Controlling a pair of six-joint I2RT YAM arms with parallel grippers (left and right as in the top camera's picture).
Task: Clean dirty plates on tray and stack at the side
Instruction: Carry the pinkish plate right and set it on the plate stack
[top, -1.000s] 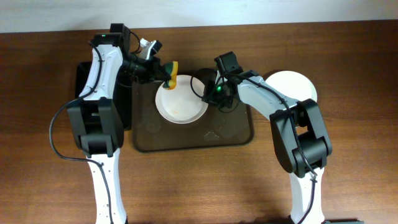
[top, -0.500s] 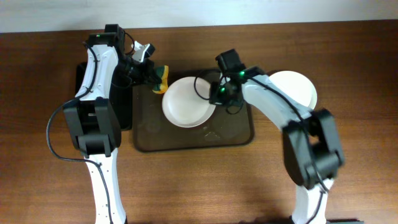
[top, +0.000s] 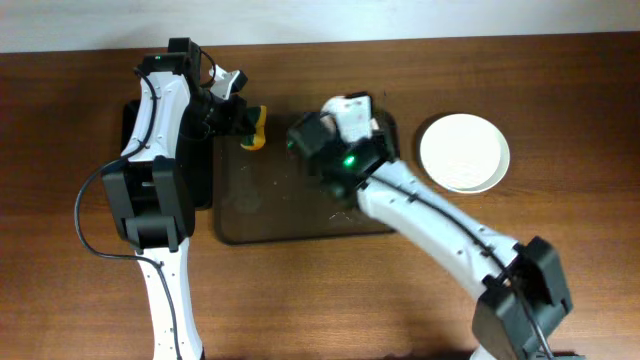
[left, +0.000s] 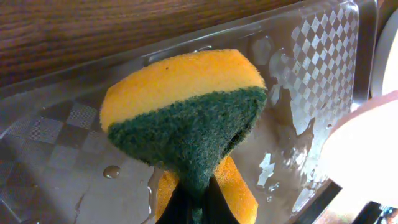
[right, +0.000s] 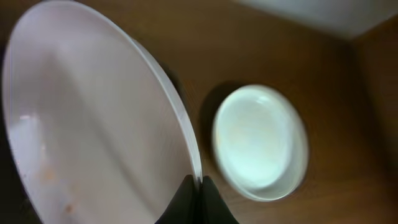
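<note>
plate held aloft, sponge at the tray's corner

the right gripper (right: 198, 194) had its fingers pinched on the rim of a white plate (right: 93, 124), which stood steeply tilted over the dark brown tray (top: 300, 215). faint orange smears showed low on its face. a second white plate (top: 464, 151) lay on the wooden table (top: 580, 100), apart from the tray on its right. the left gripper (left: 196, 210) squeezed a yellow-and-green sponge (left: 186, 112) over the tray's wet far-left corner.
</note>
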